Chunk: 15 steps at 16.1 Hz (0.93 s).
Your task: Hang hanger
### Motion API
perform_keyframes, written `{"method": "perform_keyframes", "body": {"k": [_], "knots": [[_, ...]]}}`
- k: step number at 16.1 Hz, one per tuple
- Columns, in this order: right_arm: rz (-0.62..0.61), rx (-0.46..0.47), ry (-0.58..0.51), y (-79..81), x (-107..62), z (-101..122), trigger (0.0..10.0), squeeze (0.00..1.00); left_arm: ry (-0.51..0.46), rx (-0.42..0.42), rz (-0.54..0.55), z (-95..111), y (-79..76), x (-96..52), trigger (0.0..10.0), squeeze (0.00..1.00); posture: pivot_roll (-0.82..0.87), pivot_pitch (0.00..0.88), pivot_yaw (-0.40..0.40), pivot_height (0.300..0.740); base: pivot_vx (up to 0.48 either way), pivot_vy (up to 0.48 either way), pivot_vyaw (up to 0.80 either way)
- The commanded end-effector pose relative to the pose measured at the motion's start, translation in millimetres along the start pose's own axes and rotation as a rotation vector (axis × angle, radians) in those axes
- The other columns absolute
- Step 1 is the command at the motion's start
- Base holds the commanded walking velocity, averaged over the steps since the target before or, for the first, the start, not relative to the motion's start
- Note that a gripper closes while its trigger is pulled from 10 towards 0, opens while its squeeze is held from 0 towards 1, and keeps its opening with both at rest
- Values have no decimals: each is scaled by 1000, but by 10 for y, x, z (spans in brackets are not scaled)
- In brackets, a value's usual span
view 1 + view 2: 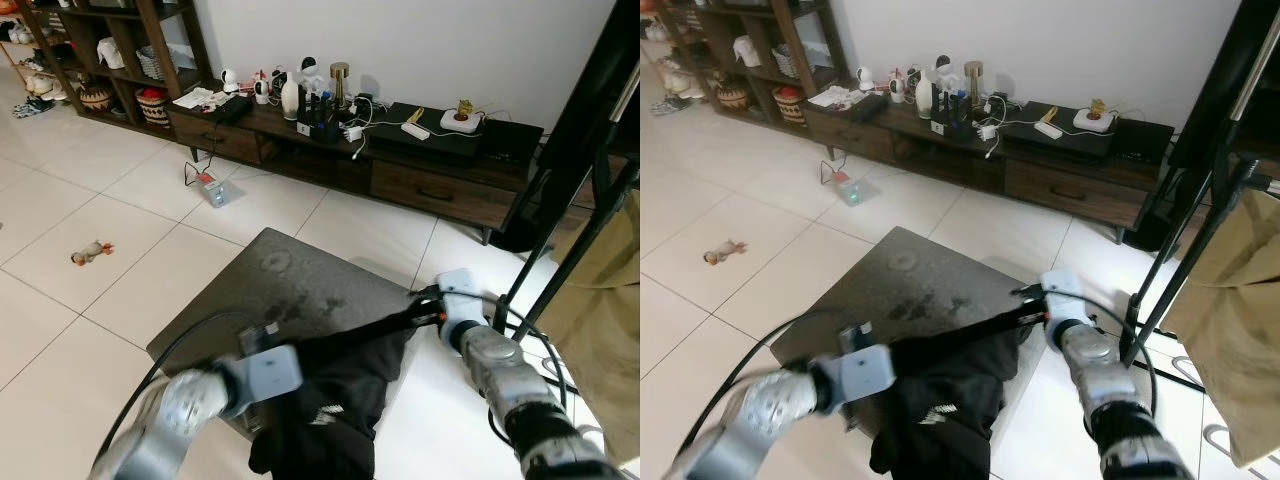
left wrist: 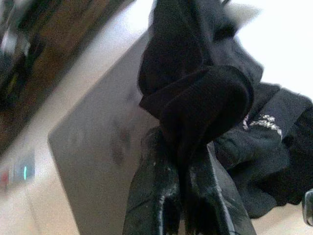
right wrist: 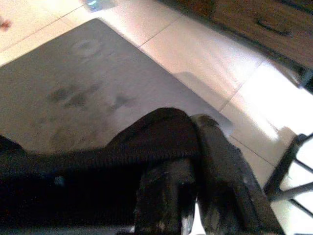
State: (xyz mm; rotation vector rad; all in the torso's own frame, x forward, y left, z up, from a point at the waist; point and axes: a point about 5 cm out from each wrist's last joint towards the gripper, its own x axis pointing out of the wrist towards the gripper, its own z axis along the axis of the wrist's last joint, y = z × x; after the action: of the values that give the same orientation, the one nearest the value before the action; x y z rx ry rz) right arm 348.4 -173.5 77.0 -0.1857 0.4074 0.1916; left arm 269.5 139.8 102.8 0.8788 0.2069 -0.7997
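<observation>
- No hanger could be made out; the black garment (image 1: 335,390) hung stretched between both grippers above the grey table top.
- The left gripper (image 2: 181,196) was blurred in the eye views; its wrist view showed its jaws pinched on a bunched fold of cloth.
- The right gripper (image 3: 195,161) had its jaws clamped on the garment's ribbed edge, clear in its wrist view.
- The black rack (image 1: 560,240) and tan cloth (image 1: 600,320) were cut off at the right edge.
- The TV counter (image 1: 440,160) stood behind, along the wall.
</observation>
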Motion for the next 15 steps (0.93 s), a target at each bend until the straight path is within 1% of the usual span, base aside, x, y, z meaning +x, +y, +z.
{"method": "perform_keyframes", "body": {"k": [1, 2, 3, 4, 5, 6, 7, 8, 9, 10, 11, 12, 13, 15], "knots": [[-32, -14, -19, -48, -37, 43, 0, 0, 53, -44, 94, -81, 88, -58, 10000, 0, -1, 104, 14, 740, 0, 0, 0], [-36, -12, -30, -35, -58, 61, 0, 0, 51, -82, 129, -83, 74, -57, 10000, 0, -4, 101, 14, 740, 0, 0, 0], [-31, -20, -45, -7, -76, 87, 0, 0, 15, -98, 130, -41, 37, -40, 10000, 0, -5, 96, 12, 740, 0, 0, 0], [-20, -30, -59, 31, -105, 118, 0, 0, -18, -95, 124, 13, -3, -24, 10000, 0, -6, 95, 12, 740, 0, 0, 0], [-17, -33, -62, 48, -122, 130, 0, 0, -28, -93, 127, 34, -16, -19, 10000, 0, -7, 95, 12, 740, 0, 0, 0], [-2, -41, -80, 99, -158, 180, 0, 0, -126, -167, 98, 186, -57, 2, 10000, 1000, -9, 87, 12, 740, 0, 0, 0], [16, -51, -95, 146, -186, 223, 0, 0, -192, -228, 74, 292, -80, 8, 10000, 1000, -12, 85, 13, 740, 0, 0, 0], [94, -74, -107, 276, -240, 277, 0, 0, -248, -268, 35, 378, -116, 6, 10000, 1000, -14, 81, 12, 740, 0, 0, 0], [130, -103, -108, 341, -271, 289, 0, 0, -254, -272, 10, 384, -142, 4, 10000, 1000, -13, 79, 12, 740, 0, 0, 0], [140, -117, -109, 370, -288, 296, 0, 0, -255, -276, -12, 383, -166, -1, 10000, 1000, -14, 77, 12, 740, 0, 0, 0], [155, -111, -117, 419, -309, 327, 0, 0, -258, -293, -103, 376, -257, -50, 10000, 1000, -13, 75, 11, 740, 0, 0, 0], [156, -113, -115, 432, -321, 334, 0, 0, -255, -300, -129, 366, -277, -72, 10000, 1000, -12, 75, 10, 740, 0, 0, 0], [154, -121, -112, 437, -331, 339, 0, 0, -237, -290, -135, 336, -268, -93, 10000, 1000, -11, 76, 10, 740, 0, 0, 0], [158, -130, -104, 446, -363, 353, 0, 0, -207, -257, -79, 282, -189, -101, 10000, 1000, -10, 81, 8, 740, 0, 0, 0]]}}
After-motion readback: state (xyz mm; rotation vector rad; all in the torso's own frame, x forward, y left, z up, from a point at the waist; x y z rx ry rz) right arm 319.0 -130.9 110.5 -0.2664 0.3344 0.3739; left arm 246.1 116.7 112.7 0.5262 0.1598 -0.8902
